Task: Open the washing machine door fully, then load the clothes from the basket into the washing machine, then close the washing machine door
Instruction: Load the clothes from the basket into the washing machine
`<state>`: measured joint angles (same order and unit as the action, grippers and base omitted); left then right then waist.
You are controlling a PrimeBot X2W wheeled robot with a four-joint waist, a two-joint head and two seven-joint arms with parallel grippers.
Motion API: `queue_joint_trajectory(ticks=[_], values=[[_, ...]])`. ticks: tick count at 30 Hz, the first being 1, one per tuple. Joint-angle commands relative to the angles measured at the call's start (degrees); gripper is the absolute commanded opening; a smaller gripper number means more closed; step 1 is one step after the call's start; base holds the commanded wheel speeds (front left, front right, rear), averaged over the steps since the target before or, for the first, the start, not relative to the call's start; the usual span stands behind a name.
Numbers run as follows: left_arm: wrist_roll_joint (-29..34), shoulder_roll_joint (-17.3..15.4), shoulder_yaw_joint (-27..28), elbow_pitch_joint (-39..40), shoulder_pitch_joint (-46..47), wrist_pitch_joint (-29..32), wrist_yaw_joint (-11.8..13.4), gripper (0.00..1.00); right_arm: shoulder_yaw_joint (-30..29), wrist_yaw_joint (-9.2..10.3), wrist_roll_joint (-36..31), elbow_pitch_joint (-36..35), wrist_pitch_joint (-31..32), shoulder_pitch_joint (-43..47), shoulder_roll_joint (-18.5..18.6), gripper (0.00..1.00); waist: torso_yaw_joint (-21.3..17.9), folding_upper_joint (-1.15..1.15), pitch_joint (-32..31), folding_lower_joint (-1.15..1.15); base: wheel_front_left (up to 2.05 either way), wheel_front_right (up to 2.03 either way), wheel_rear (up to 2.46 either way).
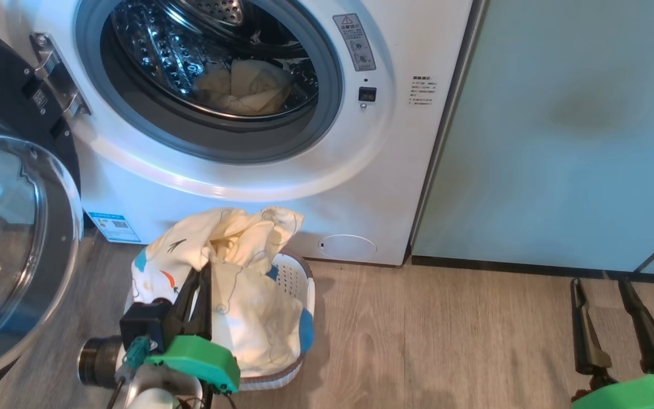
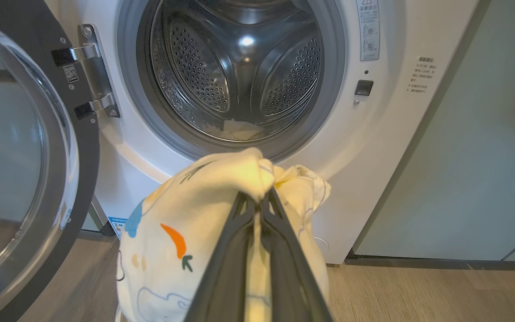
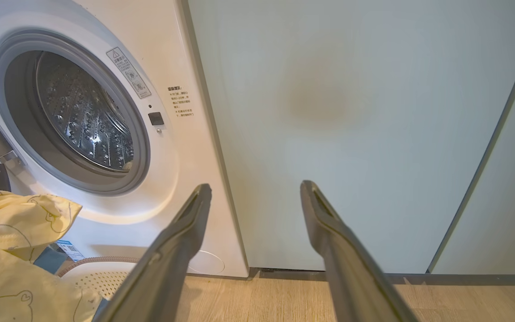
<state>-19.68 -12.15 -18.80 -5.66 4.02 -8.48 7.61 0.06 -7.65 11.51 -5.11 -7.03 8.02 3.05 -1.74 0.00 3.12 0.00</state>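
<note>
I can make out no brand name. On the washing machine [image 1: 361,187] front, right of the drum opening, a grey warning sticker [image 1: 354,41] shows a red triangle and small pictograms. The block of black print [image 1: 422,91] beside it is too small for me to read. A blue sticker [image 1: 112,225] with a square code sits at the lower left corner. Another code label [image 1: 40,97] is on the washing machine door [image 1: 49,272], which hangs open on the left.

My left gripper [image 1: 206,268] reaches forward over the basket [image 1: 298,281] on the floor, fingers pinched together on the clothes [image 1: 247,307] heaped in it. One pale yellow garment [image 1: 247,88] lies in the drum. My right gripper [image 1: 599,282] sits low on the right, fingers spread wide and empty, pointing at the pale green cabinet [image 1: 560,142].
</note>
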Motion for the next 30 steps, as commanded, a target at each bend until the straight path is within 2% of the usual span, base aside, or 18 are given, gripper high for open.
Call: queue_joint_trajectory(ticks=[1, 19, 30], values=[[0.07, -1.5, 2.12, 2.25, 1.76, -0.05, 0.28, 0.0, 1.02, 0.16, -0.63, -2.12, 0.23, -0.74, 0.29, 1.0, 0.02, 0.0, 0.05, 0.0, 0.0, 0.0, 0.0], [-1.22, -1.13, 2.22, 1.04, 4.05, -0.68, 0.48, 0.0, 1.41, 0.16, -0.3, -1.99, -0.07, -1.23, 0.05, 1.0, -0.81, 0.0, 1.96, 0.0, 0.0, 0.0, 0.0], [-2.22, -2.35, 4.72, -2.15, 11.43, -1.2, 0.3, 0.0, 1.82, 0.16, 0.87, -1.49, -1.52, -3.94, -0.02, 1.0, -3.57, 0.0, 9.08, 0.0, 0.0, 0.0, 0.0]])
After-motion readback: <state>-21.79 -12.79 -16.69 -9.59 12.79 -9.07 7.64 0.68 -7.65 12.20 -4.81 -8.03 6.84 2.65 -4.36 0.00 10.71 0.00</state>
